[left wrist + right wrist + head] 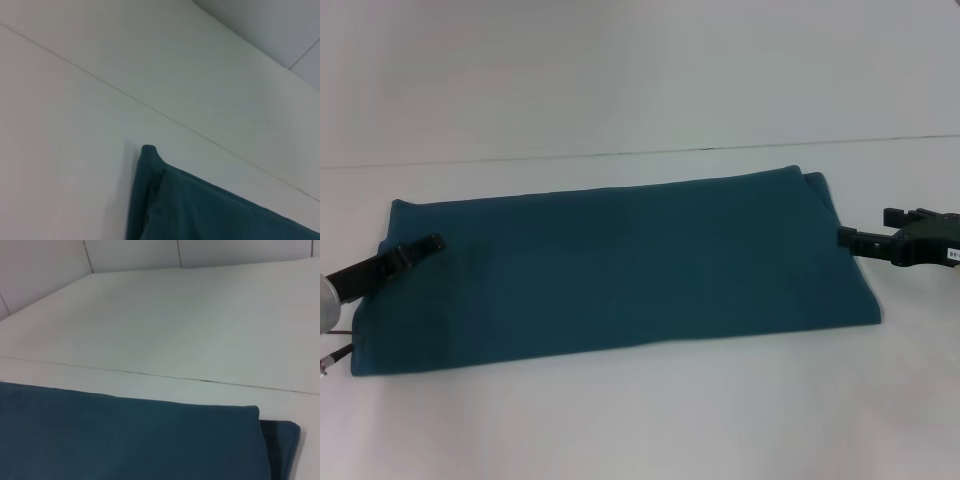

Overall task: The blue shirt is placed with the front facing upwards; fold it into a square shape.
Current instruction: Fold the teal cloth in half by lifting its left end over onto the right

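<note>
Teal-blue cloth, the blue shirt (620,270), lay folded into a long band across the white worktop (640,420). At its left end the left pincer (425,243) rested on the fabric; at its right edge the right pincer (847,237) hovered clear of the fold. Both were open, and neither gripped cloth.

You had one blue shirt (620,270) on one white table (620,420), folded into a single long band with at least two layers showing at its corner. Two grippers were in view: one left gripper (428,243) and one right gripper (847,237).
</note>
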{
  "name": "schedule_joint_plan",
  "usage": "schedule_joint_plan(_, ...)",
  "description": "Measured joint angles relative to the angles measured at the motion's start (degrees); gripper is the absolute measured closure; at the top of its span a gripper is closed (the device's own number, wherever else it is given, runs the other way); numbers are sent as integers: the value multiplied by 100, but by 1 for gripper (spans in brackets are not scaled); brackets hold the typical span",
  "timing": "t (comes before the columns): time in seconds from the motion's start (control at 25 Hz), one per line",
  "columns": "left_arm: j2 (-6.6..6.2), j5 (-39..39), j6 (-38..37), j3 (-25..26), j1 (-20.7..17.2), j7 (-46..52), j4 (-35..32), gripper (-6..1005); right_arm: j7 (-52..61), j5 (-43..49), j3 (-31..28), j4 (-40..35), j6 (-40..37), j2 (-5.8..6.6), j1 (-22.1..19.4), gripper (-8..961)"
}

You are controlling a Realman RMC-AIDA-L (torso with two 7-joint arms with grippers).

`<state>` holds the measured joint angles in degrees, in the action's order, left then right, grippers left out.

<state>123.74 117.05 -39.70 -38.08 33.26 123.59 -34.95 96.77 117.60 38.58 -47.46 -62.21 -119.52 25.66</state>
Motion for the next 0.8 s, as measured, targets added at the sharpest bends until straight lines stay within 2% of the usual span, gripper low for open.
schedule_joint_plan(0.8, 9, 2, 68, 3, -30, -63, 36, 125, 0, 0, 7, 0, -2, 0, 0, 38)
